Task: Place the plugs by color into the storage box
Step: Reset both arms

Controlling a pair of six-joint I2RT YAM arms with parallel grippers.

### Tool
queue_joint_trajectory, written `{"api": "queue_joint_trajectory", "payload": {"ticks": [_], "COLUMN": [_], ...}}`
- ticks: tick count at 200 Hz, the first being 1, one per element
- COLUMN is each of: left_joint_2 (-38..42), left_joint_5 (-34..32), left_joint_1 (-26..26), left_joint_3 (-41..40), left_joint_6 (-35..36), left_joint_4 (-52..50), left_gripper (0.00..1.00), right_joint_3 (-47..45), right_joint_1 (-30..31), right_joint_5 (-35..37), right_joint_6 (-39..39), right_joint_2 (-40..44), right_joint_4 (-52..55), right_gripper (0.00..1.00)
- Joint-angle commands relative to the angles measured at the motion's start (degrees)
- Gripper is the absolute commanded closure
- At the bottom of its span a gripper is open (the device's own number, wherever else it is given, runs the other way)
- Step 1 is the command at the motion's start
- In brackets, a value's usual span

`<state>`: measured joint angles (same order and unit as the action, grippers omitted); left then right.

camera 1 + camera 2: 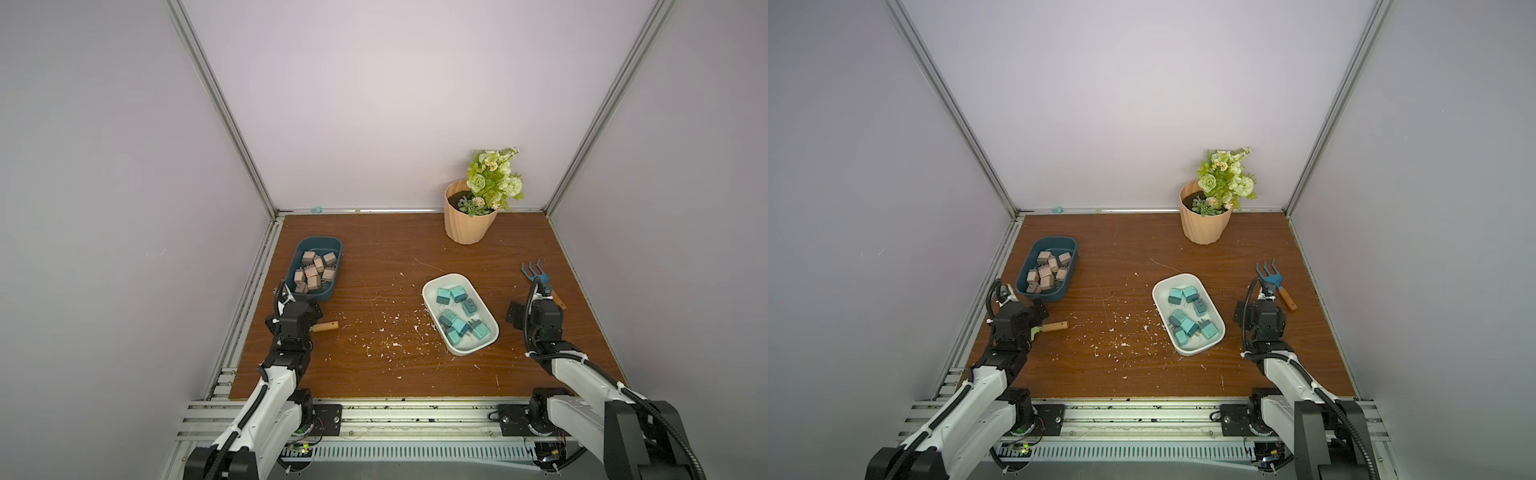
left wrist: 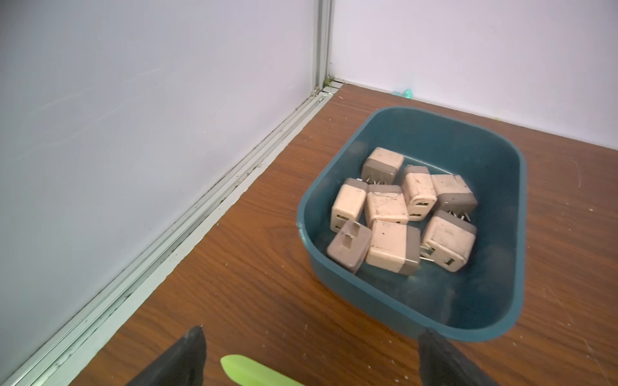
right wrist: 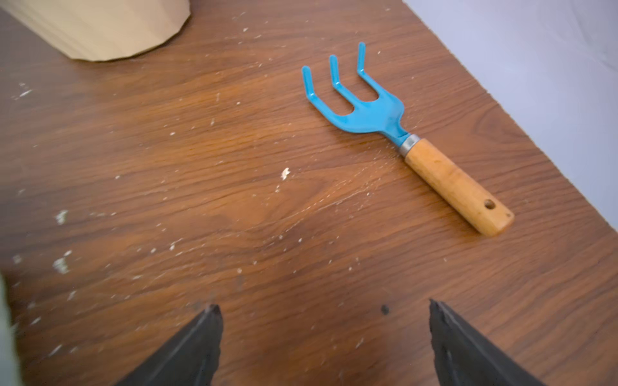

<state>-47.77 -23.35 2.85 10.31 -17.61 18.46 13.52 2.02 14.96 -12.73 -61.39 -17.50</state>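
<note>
No plug lies loose on the table (image 1: 374, 257), so sorting looks finished: the blue tub (image 2: 485, 300) just ahead of the left claw (image 2: 311, 331) holds the tan plugs (image 2: 391, 240), and the white tub (image 1: 465, 352) inward of the right claw (image 3: 323, 303) holds the teal plugs (image 1: 459, 326). Both claws gape fully, gripping nothing. I'd lift each straight up, clear of the tub rim and the small rake (image 3: 368, 113) ahead of the right one.

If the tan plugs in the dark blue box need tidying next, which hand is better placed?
Left, probably. The left hand is open next to the dark blue box with the tan plugs; the right hand is far from it, near the blue rake.
</note>
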Motion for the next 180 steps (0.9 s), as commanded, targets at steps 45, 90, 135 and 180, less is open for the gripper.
{"api": "queue_joint_trajectory", "payload": {"ticks": [45,90,135,180], "left_joint_2": [-20.44,-33.06,-39.03,-38.35], "left_joint_5": [9.07,11.64,10.80,11.25], "left_joint_1": [-0.08,-0.59,-1.17,-1.09], "left_joint_3": [0.99,7.24,2.75,3.32], "left_joint_6": [13.49,15.53,13.96,14.97], "left_joint_4": [30.06,38.09,50.83,48.60], "left_gripper": [0.01,0.00,0.00,0.00], "right_joint_3": [13.29,17.41,12.49,8.56], "right_joint_1": [-0.52,-0.59,-0.34,2.03], "right_joint_5": [1.40,0.62,-1.30,-1.58], "right_joint_6": [6.47,6.85,8.25,11.69], "right_joint_2": [-20.80,-28.48,-25.35,-24.51], "right_joint_4": [-16.63,-23.85,-30.45,-36.75], "right_gripper": [0.01,0.01,0.00,0.00]}}
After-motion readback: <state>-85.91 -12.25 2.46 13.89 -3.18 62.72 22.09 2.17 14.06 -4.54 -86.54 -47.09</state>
